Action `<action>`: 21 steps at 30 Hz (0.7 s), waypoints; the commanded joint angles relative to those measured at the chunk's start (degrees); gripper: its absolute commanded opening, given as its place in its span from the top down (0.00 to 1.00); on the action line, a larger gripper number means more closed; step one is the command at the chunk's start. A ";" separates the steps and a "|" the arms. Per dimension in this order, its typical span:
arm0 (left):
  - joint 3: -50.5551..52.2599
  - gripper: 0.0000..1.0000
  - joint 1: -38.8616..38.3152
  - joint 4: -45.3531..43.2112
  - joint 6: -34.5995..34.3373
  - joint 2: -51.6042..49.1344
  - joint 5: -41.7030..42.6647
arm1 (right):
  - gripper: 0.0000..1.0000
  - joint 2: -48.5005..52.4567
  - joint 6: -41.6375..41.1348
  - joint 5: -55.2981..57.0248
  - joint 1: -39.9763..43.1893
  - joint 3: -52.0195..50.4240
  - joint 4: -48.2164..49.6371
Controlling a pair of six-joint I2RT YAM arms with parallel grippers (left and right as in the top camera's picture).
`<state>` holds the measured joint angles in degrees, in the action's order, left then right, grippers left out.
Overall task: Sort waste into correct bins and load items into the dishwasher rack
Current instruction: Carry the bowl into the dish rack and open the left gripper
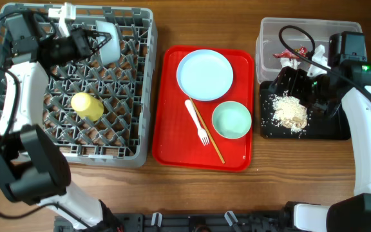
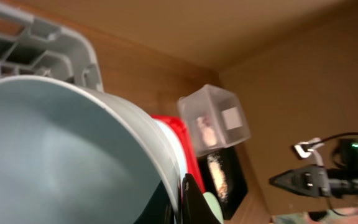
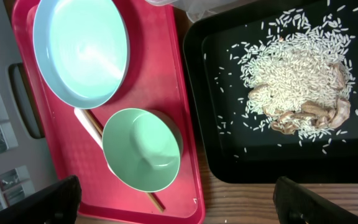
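Pale blue bowl (image 1: 107, 45) hangs tilted over the grey dishwasher rack's (image 1: 134, 84) far side, rim pinched in the left gripper (image 1: 98, 42), the yellow cup (image 1: 87, 106) lying among pegs just nearer. The right gripper (image 1: 296, 82) hovers over the black tray (image 1: 328, 126) of food scraps (image 1: 290, 113), fingers (image 3: 47, 202) spread wide on nothing. Its wrist view shows brownish strips (image 3: 309, 115) among the grains, overhead shows them less clearly.

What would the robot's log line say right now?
left hand: holding pale blue bowl at rack | right hand: open, above food scraps in black tray | yellow cup: in rack | wrapper: in clear tub
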<state>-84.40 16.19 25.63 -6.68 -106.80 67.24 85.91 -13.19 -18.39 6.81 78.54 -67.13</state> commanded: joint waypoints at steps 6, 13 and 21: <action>-0.79 0.96 2.97 -10.69 -9.01 -8.61 9.70 | 0.00 -0.94 -0.42 -0.90 0.13 1.40 -0.83; -0.79 0.96 6.21 -10.93 -10.34 -12.22 9.40 | 0.00 -0.94 -0.50 -0.90 0.13 1.40 -1.05; -0.79 0.79 13.62 -3.63 -10.27 -13.38 4.26 | 0.00 -0.94 -0.55 -0.90 0.13 1.40 -1.03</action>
<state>-84.49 26.06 19.51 -16.80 -119.42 75.88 85.91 -13.19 -18.39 6.81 78.54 -68.16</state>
